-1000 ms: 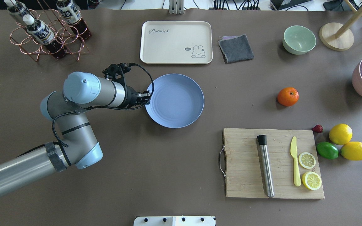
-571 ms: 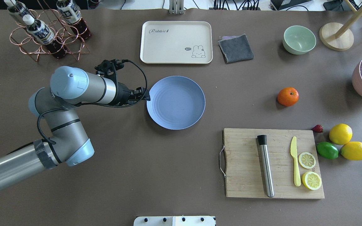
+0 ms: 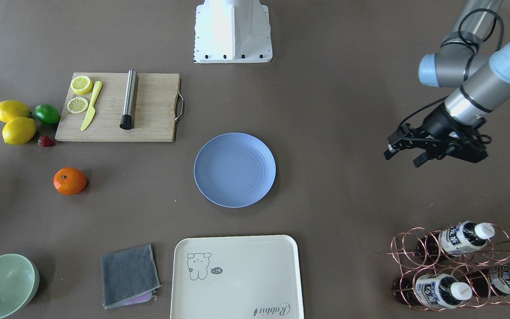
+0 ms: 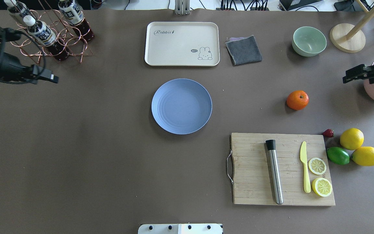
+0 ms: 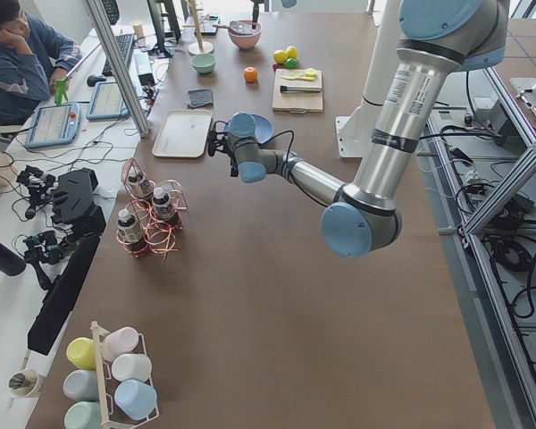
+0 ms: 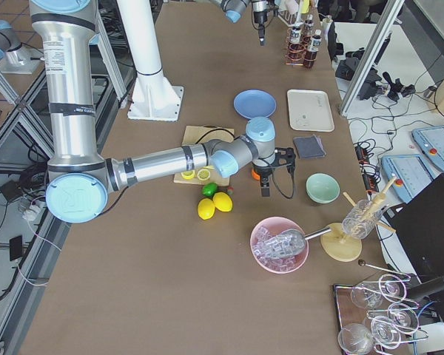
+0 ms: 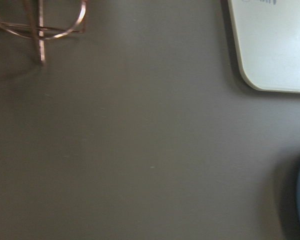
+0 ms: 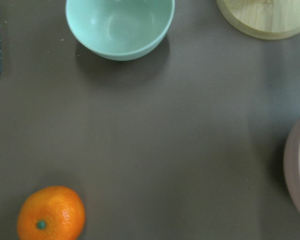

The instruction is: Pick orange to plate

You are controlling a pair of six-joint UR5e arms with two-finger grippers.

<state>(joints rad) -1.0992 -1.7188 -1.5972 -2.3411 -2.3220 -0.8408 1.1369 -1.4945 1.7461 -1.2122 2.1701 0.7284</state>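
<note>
At the left edge of the table [image 4: 109, 162] the left gripper [image 3: 401, 158] is hovering beside the rack [image 4: 49, 39], jaws spread and carrying nothing. It is likely parking there to leave the other arm room. The bottles [image 4: 41, 32] in the rack are showing label print too small to read. At the far edge the tray [image 4: 182, 44] is displaying "Rabbit" beside a bunny drawing; its tiny speech bubble seems to say "hi~". The plate [image 4: 181, 106] is lying bare at the table's middle, within either arm's reach. The orange [image 4: 297, 100] is sitting on the table well right of the plate, between bowl [image 4: 309, 41] and board [image 4: 255, 169], touching neither. The right gripper [image 4: 347, 77] is hanging near the right edge, close to the orange, apparently lining up an approach. Its jaws are wide apart.
</note>
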